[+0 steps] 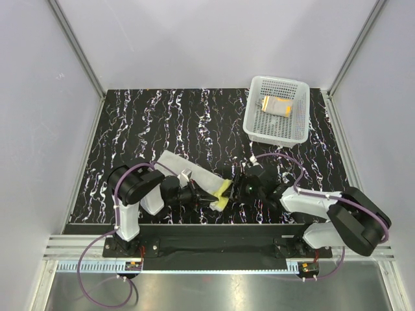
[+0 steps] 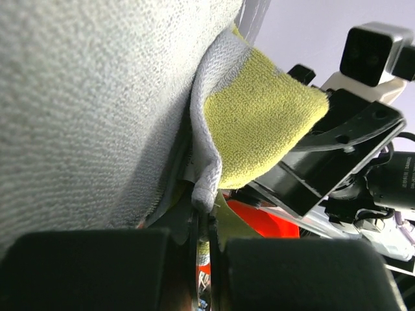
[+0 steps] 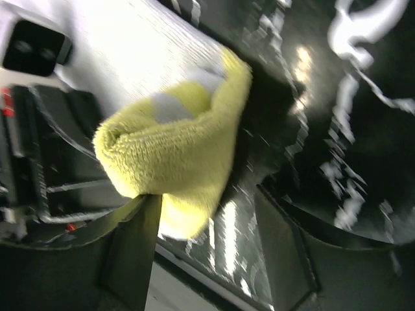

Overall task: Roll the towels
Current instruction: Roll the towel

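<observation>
**Ann:** Right, down at the near edge of the black marbled table (image 1: 142, 129), both arms are nose to nose over the yellow towel (image 1: 188, 178). What have you got?

**Ben:** It lies grey-white side up, on a slant from the left arm toward the middle. Its right end is curled over, so the yellow face shows there.

**Ann:** And the left gripper (image 1: 209, 199)?

**Ben:** Clamped tight. From its own wrist camera the jaws are pressed together on the towel's grey edge, with the yellow curl bulging just above them.

**Ann:** Right gripper (image 3: 207, 259)?

**Ben:** Jaws apart, nothing pinched. In its own view the curled end sits against the tip of one finger, while the other finger stands off over bare table.

**Ann:** And the second cloth?

**Ben:** The orange towel (image 1: 277, 105) is well apart from all that. It lies as a compact bundle inside the white basket (image 1: 301, 113) at the far right corner of the table.
</observation>
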`<state>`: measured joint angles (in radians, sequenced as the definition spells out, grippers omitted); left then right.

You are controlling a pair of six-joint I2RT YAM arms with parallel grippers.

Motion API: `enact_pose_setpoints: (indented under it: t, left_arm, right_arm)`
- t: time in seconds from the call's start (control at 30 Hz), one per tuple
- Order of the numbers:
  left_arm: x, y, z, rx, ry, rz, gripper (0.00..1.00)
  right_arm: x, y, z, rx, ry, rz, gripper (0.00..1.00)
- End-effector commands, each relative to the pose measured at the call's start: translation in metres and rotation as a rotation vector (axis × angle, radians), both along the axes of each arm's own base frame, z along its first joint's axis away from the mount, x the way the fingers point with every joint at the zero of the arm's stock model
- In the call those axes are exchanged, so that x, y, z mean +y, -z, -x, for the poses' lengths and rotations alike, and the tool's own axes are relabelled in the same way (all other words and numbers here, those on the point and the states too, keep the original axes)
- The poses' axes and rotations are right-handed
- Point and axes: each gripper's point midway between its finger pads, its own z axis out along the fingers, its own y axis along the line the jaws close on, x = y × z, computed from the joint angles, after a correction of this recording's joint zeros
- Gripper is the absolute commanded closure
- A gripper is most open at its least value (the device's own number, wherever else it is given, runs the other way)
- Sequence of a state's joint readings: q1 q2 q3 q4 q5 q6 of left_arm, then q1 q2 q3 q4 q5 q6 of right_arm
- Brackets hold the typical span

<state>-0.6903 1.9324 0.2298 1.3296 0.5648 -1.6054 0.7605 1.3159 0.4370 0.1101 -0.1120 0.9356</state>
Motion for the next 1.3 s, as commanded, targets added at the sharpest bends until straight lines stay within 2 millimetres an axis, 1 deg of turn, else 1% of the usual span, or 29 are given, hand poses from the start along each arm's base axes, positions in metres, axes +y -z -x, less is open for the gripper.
enact_pose_setpoints:
  t: [0.0, 0.07, 0.23, 0.33, 0.37, 0.4, 0.43, 0.47, 0.5, 0.53, 0.6, 0.63, 0.7, 0.73, 0.77, 0.8, 0.83, 0.87, 0.9, 0.93, 0.97, 1.0, 1.03, 1.07, 1.1, 1.17, 1.2, 1.23, 1.27]
  left_arm:
    - [-0.006, -0.025, -0.004, -0.070, 0.025, 0.086, 1.00]
    - [-0.007, -0.024, -0.005, -0.063, 0.030, 0.085, 1.00]
    - [-0.007, -0.022, -0.003, -0.050, 0.039, 0.086, 1.00]
    - [-0.006, -0.022, -0.004, -0.048, 0.042, 0.086, 1.00]
    - [-0.006, -0.024, -0.005, -0.052, 0.040, 0.091, 0.97]
    - [-0.005, -0.024, -0.004, -0.052, 0.045, 0.092, 0.94]
    - [-0.004, -0.025, -0.006, -0.053, 0.039, 0.093, 0.91]
    - [-0.003, -0.024, -0.006, -0.055, 0.037, 0.090, 0.81]
    - [-0.001, -0.024, -0.008, -0.055, 0.033, 0.088, 0.77]
    - [0.001, -0.025, -0.008, -0.059, 0.028, 0.086, 0.74]
    - [0.003, -0.026, -0.009, -0.078, 0.027, 0.079, 0.67]
    - [0.003, -0.032, -0.009, -0.100, 0.027, 0.084, 0.64]
    - [0.005, -0.026, -0.009, -0.118, 0.029, 0.030, 0.60]
    - [0.005, -0.039, -0.012, -0.167, 0.023, 0.031, 0.59]
    - [0.010, -0.020, -0.008, -0.148, 0.041, -0.070, 0.59]
    - [0.013, -0.014, -0.012, -0.167, 0.029, -0.136, 0.58]
    - [0.007, -0.040, -0.024, -0.261, 0.019, -0.146, 0.58]
    - [0.025, -0.009, -0.024, -0.255, 0.021, -0.358, 0.58]
    - [0.022, -0.014, -0.021, -0.323, 0.046, -0.435, 0.58]
    - [0.013, -0.056, -0.034, -0.460, 0.016, -0.456, 0.58]
    - [0.025, -0.047, -0.026, -0.511, 0.063, -0.603, 0.57]
    - [0.022, -0.063, -0.026, -0.629, 0.022, -0.675, 0.55]
    - [0.017, -0.078, -0.028, -0.713, 0.025, -0.709, 0.53]
    - [0.020, -0.082, -0.032, -0.765, -0.009, -0.769, 0.53]
    - [0.008, -0.086, -0.018, -0.827, 0.037, -0.766, 0.53]
    - [0.000, -0.094, -0.018, -0.921, 0.022, -0.811, 0.52]
    - [-0.012, -0.088, -0.004, -0.961, 0.072, -0.822, 0.51]
    - [-0.018, -0.090, 0.000, -0.993, 0.076, -0.838, 0.51]
    - [-0.016, -0.089, -0.003, -1.025, 0.043, -0.897, 0.51]
  right_arm:
    - [0.014, -0.004, -0.020, -0.099, 0.021, -0.052, 0.32]
    - [0.018, -0.001, -0.024, -0.110, 0.026, -0.067, 0.29]
    - [0.023, 0.010, -0.030, -0.106, 0.033, -0.068, 0.32]
    - [0.027, 0.011, -0.030, -0.112, 0.028, -0.088, 0.46]
    - [0.027, 0.012, -0.030, -0.109, 0.029, -0.088, 0.56]
    - [0.026, 0.012, -0.031, -0.109, 0.029, -0.088, 0.62]
    - [0.027, 0.010, -0.030, -0.113, 0.026, -0.093, 0.68]
    - [0.026, 0.009, -0.029, -0.112, 0.029, -0.094, 0.73]
    - [0.025, 0.008, -0.029, -0.113, 0.033, -0.091, 0.83]
    - [0.021, 0.007, -0.026, -0.098, 0.040, -0.081, 0.90]
    - [0.017, 0.005, -0.025, -0.091, 0.053, -0.064, 0.93]
    - [0.011, 0.004, -0.021, -0.073, 0.061, -0.041, 0.93]
    - [0.004, -0.001, -0.023, -0.066, 0.089, 0.000, 0.96]
    - [-0.009, 0.001, -0.016, -0.037, 0.098, 0.063, 0.98]
    - [-0.014, 0.000, -0.014, -0.029, 0.105, 0.090, 0.98]
    - [-0.018, -0.008, -0.018, -0.032, 0.123, 0.121, 0.98]
    - [-0.031, -0.004, -0.009, 0.008, 0.120, 0.193, 0.96]
    - [-0.037, -0.005, -0.009, 0.014, 0.129, 0.231, 0.94]
    - [-0.035, -0.015, -0.013, 0.017, 0.132, 0.246, 0.94]
    - [-0.050, -0.005, -0.002, 0.081, 0.134, 0.336, 0.94]
    - [-0.053, -0.005, 0.000, 0.096, 0.132, 0.365, 0.95]
    - [-0.051, -0.010, -0.002, 0.106, 0.133, 0.373, 0.95]
    - [-0.059, -0.003, 0.005, 0.153, 0.130, 0.425, 0.95]
    - [-0.058, -0.002, 0.008, 0.173, 0.120, 0.433, 0.95]
    - [-0.055, -0.005, 0.006, 0.179, 0.116, 0.437, 0.95]
    - [-0.058, 0.001, 0.010, 0.218, 0.104, 0.471, 0.95]
    - [-0.056, 0.000, 0.009, 0.221, 0.103, 0.474, 0.95]
    - [-0.058, 0.001, 0.010, 0.234, 0.105, 0.489, 0.94]
    - [-0.057, 0.000, 0.010, 0.237, 0.102, 0.489, 0.94]
